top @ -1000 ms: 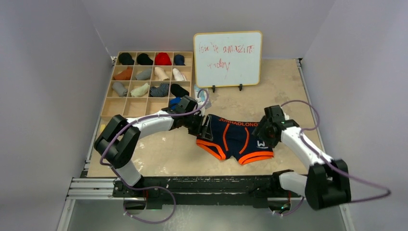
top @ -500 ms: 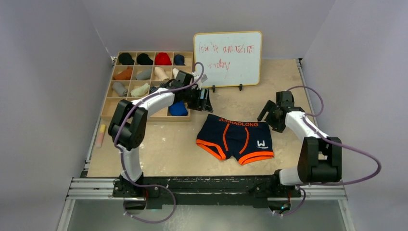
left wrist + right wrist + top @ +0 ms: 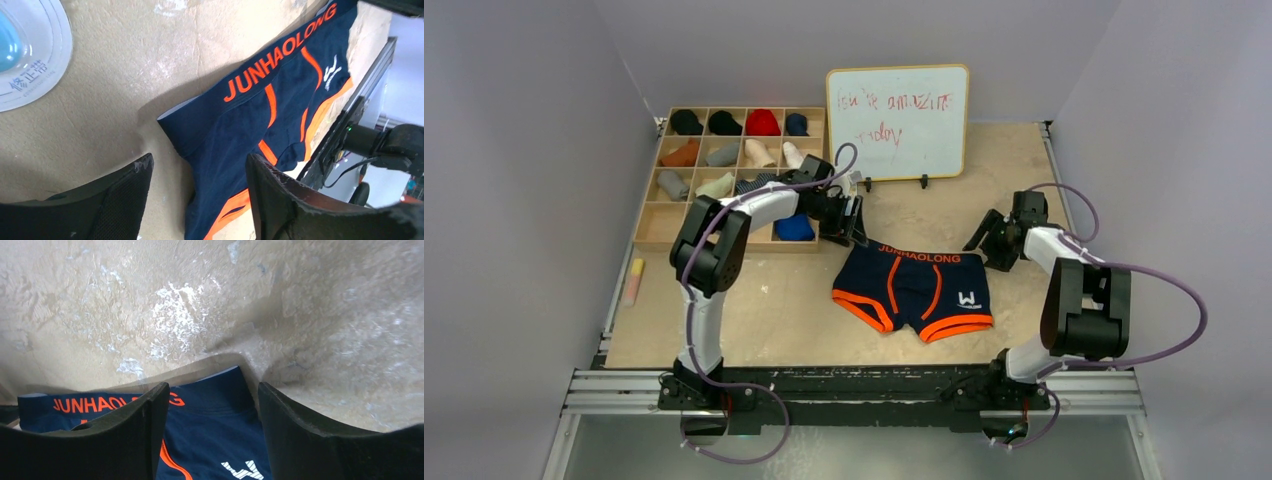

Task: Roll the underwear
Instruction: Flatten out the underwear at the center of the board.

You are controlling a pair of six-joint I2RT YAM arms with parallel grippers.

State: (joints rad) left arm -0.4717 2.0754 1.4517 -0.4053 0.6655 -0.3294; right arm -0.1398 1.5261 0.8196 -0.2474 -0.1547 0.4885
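Navy underwear [image 3: 912, 287] with orange trim lay flat and unrolled about mid-table [image 3: 774, 310], waistband toward the far side, orange lettering JUNHAOLONG readable along it. White W mark on the leg nearer the right arm.

Left gripper [image 3: 854, 218]: at the waistband's left corner, jaws spread, nothing between them. Left wrist view showed that corner of the cloth lying below the gap between the two fingers [image 3: 120, 200]. Contact with the fabric could not be judged.

Right gripper [image 3: 986, 240]: just off the waistband's right corner, jaws likewise spread and holding nothing. Right wrist view looked over that corner and the bare tan surface beyond.

Wooden tray [image 3: 656, 226] of square compartments sat at far left, its upper cells holding small rolled items in black, red, navy, orange, grey, cream and stripes. One blue roll [image 3: 795, 228] sat in the bottom row beside the left arm. Whiteboard [image 3: 898, 122] with faint red writing stood upright behind the underwear. White round disc [image 3: 35, 65] with a blue centre lay on the table near the left gripper.
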